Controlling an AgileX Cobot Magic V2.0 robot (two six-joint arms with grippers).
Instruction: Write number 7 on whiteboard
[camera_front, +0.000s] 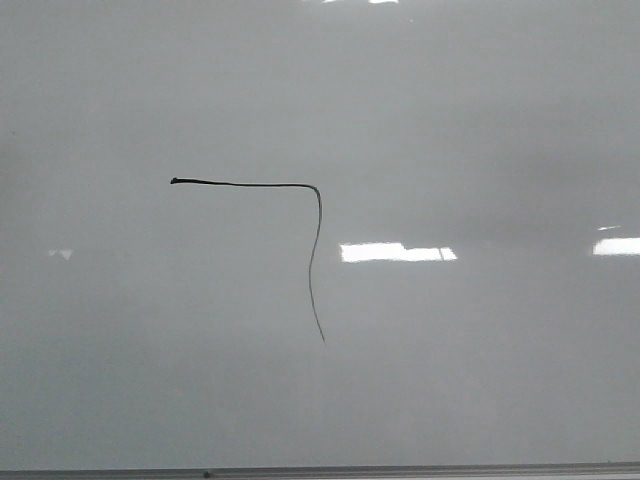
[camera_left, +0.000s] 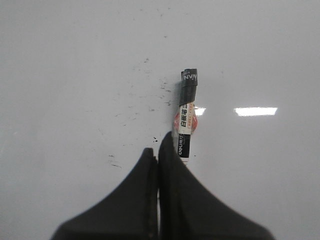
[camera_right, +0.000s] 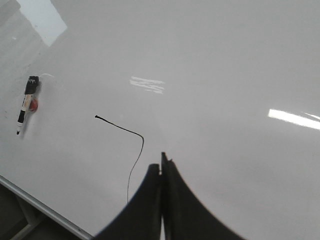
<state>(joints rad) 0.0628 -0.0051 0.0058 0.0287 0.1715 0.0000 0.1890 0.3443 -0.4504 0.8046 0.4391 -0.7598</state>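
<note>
1. The number 7 (camera_front: 312, 215) sits drawn on the whiteboard (camera_front: 480, 120), a little left of centre in the front view: straight top stroke, corner at its right end, longer wavy downstroke tailing off thin
2. Judged from the finished outline, the writing step looks done; no arm shows in the front view
3. Marker (camera_left: 187, 115) lies flat on the board, free of both grippers. In the left wrist view its near end rests just beyond the left gripper (camera_left: 158, 152), slightly to one side of the tips; long axis runs nearly straight away from the fingers
4. Left gripper: fingers pressed together, nothing between them
5. Right gripper (camera_right: 162, 162): fingers likewise closed on nothing, tips close beside the lower part of the downstroke; whether they touch the board, cannot tell
6. From the right wrist view the marker (camera_right: 26, 105) lies well apart, beyond the start of the top stroke; left arm is clearly the nearer one to it
7. If the marker is wanted again, the left jaws would have to part first and shift sideways to straddle the barrel
8. Containers: none visible; no cap or tray seen
</note>
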